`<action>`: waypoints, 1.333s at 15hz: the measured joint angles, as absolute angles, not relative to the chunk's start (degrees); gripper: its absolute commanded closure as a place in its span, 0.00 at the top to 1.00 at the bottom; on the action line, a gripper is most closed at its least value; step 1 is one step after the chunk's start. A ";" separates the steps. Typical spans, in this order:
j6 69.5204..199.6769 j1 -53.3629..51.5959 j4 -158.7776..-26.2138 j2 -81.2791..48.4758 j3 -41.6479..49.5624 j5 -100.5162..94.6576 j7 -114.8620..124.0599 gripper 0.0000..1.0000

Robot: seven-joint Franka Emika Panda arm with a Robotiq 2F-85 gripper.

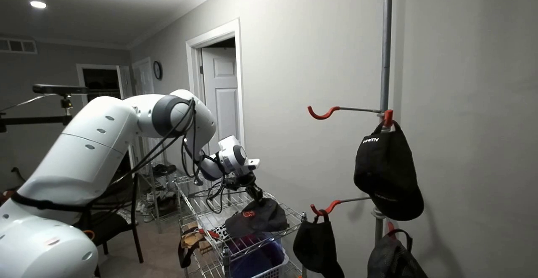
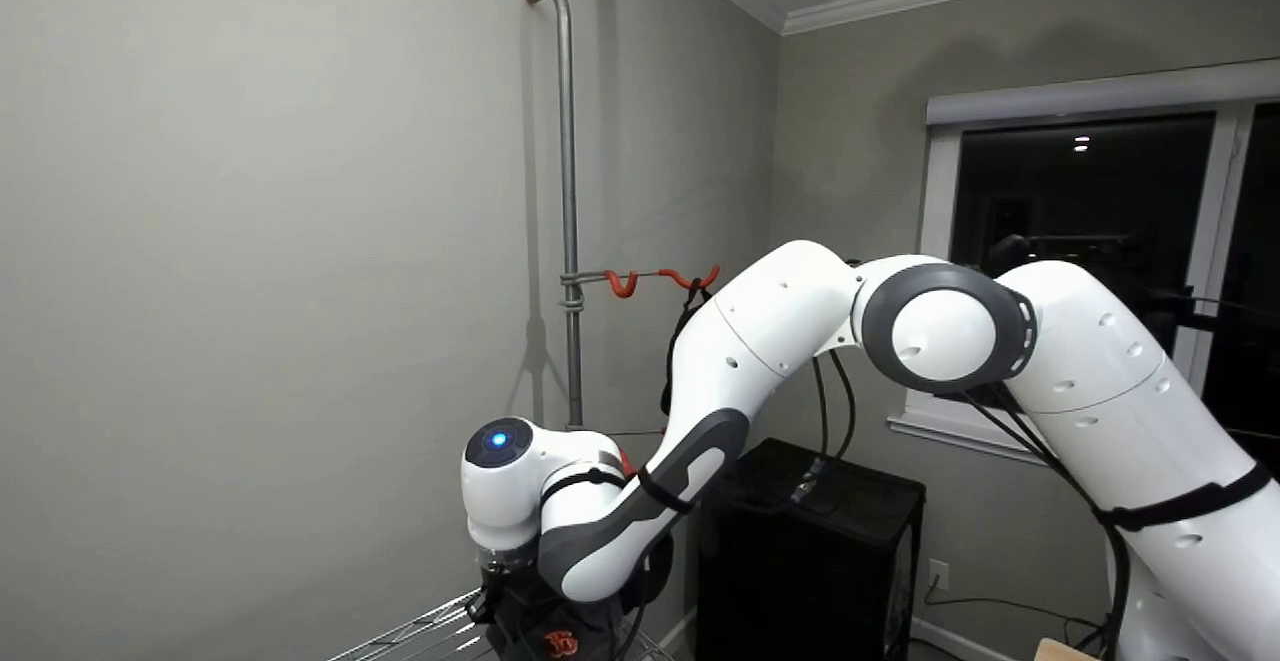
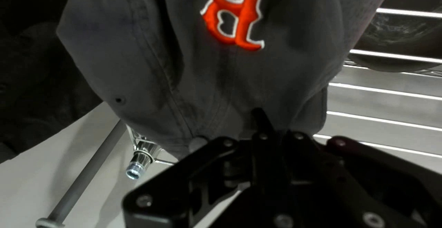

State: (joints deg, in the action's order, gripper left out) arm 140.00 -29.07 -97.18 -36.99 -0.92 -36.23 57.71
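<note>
The gripper (image 3: 271, 129) meets the crown of a dark gray cap (image 3: 207, 72), and its fingers (image 3: 261, 119) are drawn together, clamped on the cloth as the wrist view shows it: one finger lies across the near side of the fabric, and the tip of its mate is hidden. The button (image 3: 198, 144) on top of the crown is just beside the fingers; the orange emblem (image 3: 238, 17) is farther out on the front panel. In an exterior view the cap is directly beneath the gripper, over the wire surface (image 1: 198, 213); whether it rests fully on the wires cannot be told. A basket (image 1: 271, 273) stands below. Well apart from the gripper, a gray pole (image 1: 386, 51) carries red hooks (image 1: 323, 116). From these hang a black cap with white lettering (image 1: 384, 173), a plain black cap (image 1: 315, 244) and a mesh-backed cap (image 1: 391, 257).
</note>
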 measured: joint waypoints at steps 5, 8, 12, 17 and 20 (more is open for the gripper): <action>137.06 -30.02 -98.20 -30.91 0.03 -37.86 57.71 0.01; 129.69 -30.85 -98.97 -25.35 0.55 -44.10 57.72 0.01; 121.04 -30.38 -100.05 -17.76 -1.54 -49.02 57.71 0.01; 116.51 -27.80 -100.53 -11.09 -6.20 -50.73 57.71 0.01; 111.80 -27.69 -100.83 -7.47 -9.03 -53.94 57.71 0.01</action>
State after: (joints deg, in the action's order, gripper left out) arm 111.80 -27.69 -100.83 -7.47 -9.03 -53.94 57.71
